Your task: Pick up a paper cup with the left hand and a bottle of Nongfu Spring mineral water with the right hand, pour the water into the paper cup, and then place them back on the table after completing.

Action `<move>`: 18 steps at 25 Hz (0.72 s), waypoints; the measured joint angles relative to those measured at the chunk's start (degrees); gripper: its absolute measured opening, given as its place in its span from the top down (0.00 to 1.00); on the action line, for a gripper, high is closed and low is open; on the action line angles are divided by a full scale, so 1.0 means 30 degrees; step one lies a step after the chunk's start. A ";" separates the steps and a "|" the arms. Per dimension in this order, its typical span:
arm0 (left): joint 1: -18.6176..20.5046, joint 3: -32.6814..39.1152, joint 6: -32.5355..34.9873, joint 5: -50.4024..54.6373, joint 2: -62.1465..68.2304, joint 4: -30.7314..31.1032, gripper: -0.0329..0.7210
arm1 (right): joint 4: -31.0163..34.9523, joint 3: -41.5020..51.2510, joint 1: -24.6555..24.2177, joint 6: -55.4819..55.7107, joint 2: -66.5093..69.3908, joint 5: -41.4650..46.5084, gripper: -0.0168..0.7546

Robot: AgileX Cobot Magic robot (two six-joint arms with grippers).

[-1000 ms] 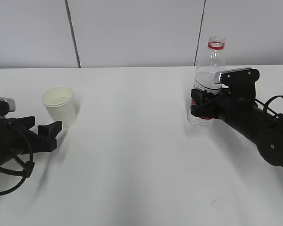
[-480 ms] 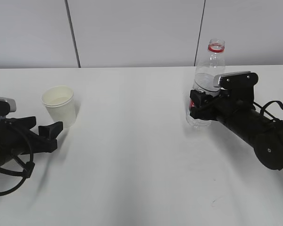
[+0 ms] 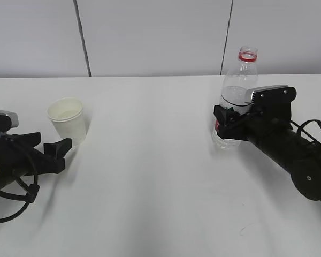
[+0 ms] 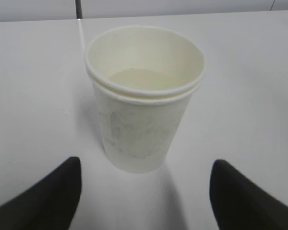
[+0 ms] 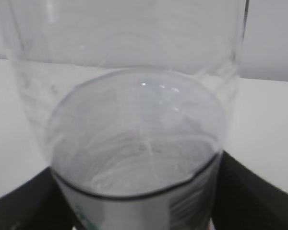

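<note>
A white paper cup [image 3: 67, 120] stands upright on the white table [image 3: 150, 187] at the left. In the left wrist view the cup [image 4: 144, 105] is just beyond my left gripper [image 4: 144, 201], which is open and not touching it. In the exterior view the left gripper [image 3: 56, 151] sits low on the table. My right gripper [image 3: 224, 124] is opening around the lower part of a clear, uncapped bottle [image 3: 236, 93] with a red neck ring, which leans slightly. Water [image 5: 139, 139] fills the bottle's lower part between the right gripper's [image 5: 139, 206] fingers [image 5: 259, 191].
A pale grey panelled wall [image 3: 150, 37] runs along the table's far edge. The right arm's body [image 3: 294, 155] lies low over the table at the right. Cables loop beside the left arm [image 3: 10, 193].
My right gripper has opened wider around the bottle, which now leans a little. The left gripper and the cup have not moved.
</note>
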 joint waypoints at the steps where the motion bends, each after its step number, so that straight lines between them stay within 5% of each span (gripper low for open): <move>1: 0.0000 0.0000 0.0000 0.0000 0.0000 0.0000 0.28 | -0.0027 0.0000 0.0000 0.0000 0.0000 0.0000 0.26; 5: 0.0000 0.0000 0.0000 0.0000 0.0000 0.0021 0.28 | -0.0077 0.0000 0.0000 0.0000 0.0000 0.0345 0.19; 18: 0.0000 0.0000 0.0000 0.0000 0.0000 0.0035 0.28 | 0.0159 0.2483 0.0000 -0.0287 -0.2111 0.0757 0.18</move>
